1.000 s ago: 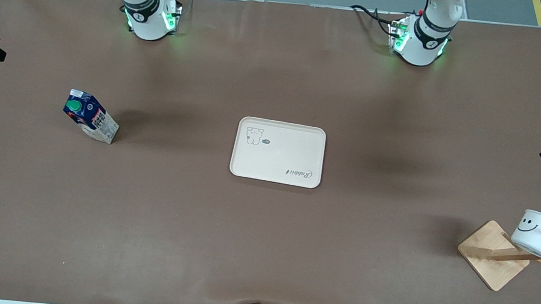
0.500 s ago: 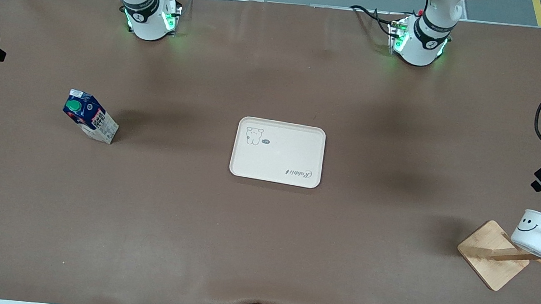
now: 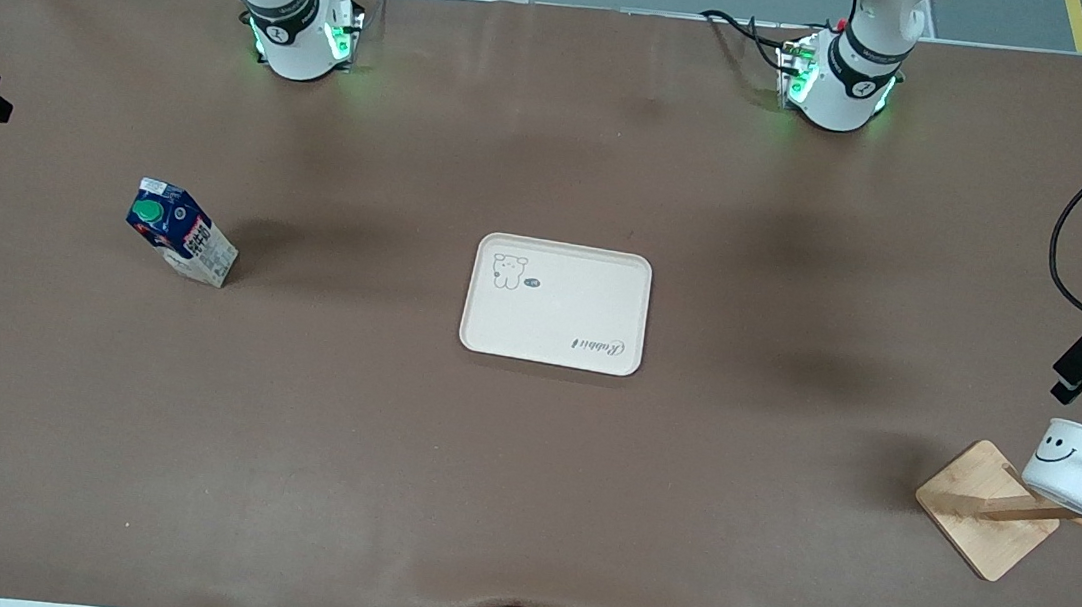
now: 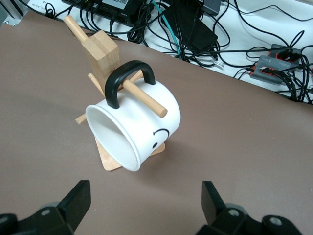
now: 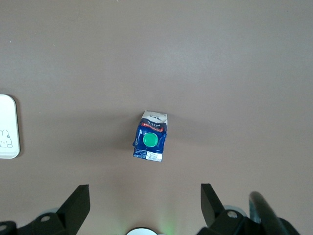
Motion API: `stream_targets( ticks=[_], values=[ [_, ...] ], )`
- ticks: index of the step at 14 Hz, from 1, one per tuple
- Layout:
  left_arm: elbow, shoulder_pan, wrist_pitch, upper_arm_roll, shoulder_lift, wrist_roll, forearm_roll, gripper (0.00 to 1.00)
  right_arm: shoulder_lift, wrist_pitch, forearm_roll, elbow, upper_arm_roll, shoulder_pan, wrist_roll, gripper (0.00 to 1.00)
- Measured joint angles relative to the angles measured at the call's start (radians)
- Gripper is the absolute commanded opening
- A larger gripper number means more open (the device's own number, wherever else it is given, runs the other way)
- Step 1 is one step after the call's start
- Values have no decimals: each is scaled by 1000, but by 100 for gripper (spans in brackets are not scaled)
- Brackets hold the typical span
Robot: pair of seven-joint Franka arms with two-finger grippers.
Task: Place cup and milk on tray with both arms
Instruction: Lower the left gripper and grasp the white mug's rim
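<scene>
Since the earlier frames we see the left gripper (image 3: 1067, 384) has dropped lower along the left arm's end of the worktop, and it now hangs just above the cup (image 3: 1079, 469). Its fingers (image 4: 78, 197) are spread wide with nothing between them. That cup hangs by its black handle on a peg of the wooden rack (image 3: 987, 508), near the corner by the front camera at the left arm's end.

We've got the tray (image 3: 556, 303) sitting bare mid-table. The milk (image 3: 179, 244) stands toward the right arm's end, well apart from the tray. The right gripper (image 5: 142, 208) waits high over the milk, jaws wide and holding nothing.
</scene>
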State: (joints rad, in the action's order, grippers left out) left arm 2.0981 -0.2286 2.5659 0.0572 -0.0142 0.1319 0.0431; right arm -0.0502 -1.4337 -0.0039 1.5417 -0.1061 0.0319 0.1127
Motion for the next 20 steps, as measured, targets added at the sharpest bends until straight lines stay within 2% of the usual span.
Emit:
stream_targets(
  ticks=[3,4,7,9,12,20],
  values=[
    [3,-1,68,0,40,0,0,100,0,0,0,0,0,0,0,100],
    [3,-2,97,0,58,0,0,93,0,0,0,0,0,0,0,100],
    [4,-2,182,0,112,0,0,80,0,0,0,0,0,0,0,100],
    [3,-2,214,0,136,-8,0,77,0,0,0,0,0,0,0,100],
    [0,-1,230,1,152,-19,0,63,0,0,0,0,0,0,0,100],
    [0,0,230,5,164,-131,0,46,0,1,0,0,0,0,0,100]
  ],
)
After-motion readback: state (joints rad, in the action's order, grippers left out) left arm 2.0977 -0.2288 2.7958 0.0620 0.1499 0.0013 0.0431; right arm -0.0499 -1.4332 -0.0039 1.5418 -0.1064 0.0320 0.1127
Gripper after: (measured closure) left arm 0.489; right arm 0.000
